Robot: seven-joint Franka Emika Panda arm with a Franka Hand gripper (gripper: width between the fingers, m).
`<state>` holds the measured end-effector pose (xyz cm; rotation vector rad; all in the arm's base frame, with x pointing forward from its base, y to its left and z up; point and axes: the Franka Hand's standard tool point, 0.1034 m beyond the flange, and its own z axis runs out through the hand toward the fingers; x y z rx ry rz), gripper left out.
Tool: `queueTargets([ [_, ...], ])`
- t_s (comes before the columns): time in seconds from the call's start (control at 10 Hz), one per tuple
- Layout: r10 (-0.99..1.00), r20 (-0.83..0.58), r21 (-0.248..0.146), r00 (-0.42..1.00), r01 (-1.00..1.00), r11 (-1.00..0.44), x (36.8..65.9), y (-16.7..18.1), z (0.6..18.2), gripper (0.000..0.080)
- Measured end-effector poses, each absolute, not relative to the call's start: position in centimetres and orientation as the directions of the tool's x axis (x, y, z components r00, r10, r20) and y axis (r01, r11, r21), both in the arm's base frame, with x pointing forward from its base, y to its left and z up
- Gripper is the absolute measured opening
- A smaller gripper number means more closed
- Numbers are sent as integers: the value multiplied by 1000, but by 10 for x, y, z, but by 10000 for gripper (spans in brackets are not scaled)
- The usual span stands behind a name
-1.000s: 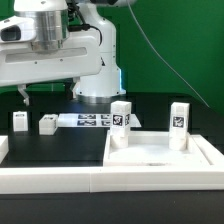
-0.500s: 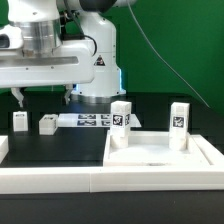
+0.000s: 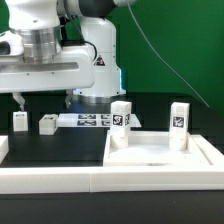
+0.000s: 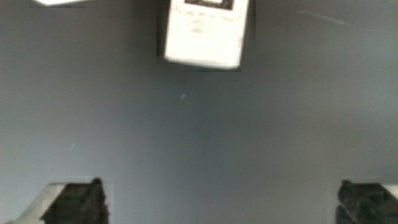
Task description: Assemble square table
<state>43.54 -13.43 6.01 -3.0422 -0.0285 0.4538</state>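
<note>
Square table top [image 3: 160, 150] sits nearest, on the exterior view's right, recess up. Behind it on the left, a loose leg peg [image 3: 47, 125] lies flat. The gripper [image 3: 44, 98] hovers above it, jaws released wide and empty. In the wrist view the loose leg peg [image 4: 205, 35] lies ahead of the fingertips [image 4: 71, 203], not between them. Its long axis runs away from the jaws, tagged end far.

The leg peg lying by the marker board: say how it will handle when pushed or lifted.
The leg peg looks like rigid moulded plastic, so probably stiff and light. Its blocky, flat-sided shape suggests it would slide, not roll. Its smooth faces may slip somewhat in the pincer.
</note>
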Motion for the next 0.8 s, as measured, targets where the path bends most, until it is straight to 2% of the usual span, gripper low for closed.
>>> queueTargets([
  [0.2,-8,-396,-63,918,-35,-997,424,-136,45,649],
  [0.3,-2,-473,-80,881,-45,-996,420,-138,41,649],
  [0.7,39,-651,-119,758,-51,-992,419,-135,37,649],
  [0.8,48,-714,-106,699,-40,-994,414,-143,36,649],
])
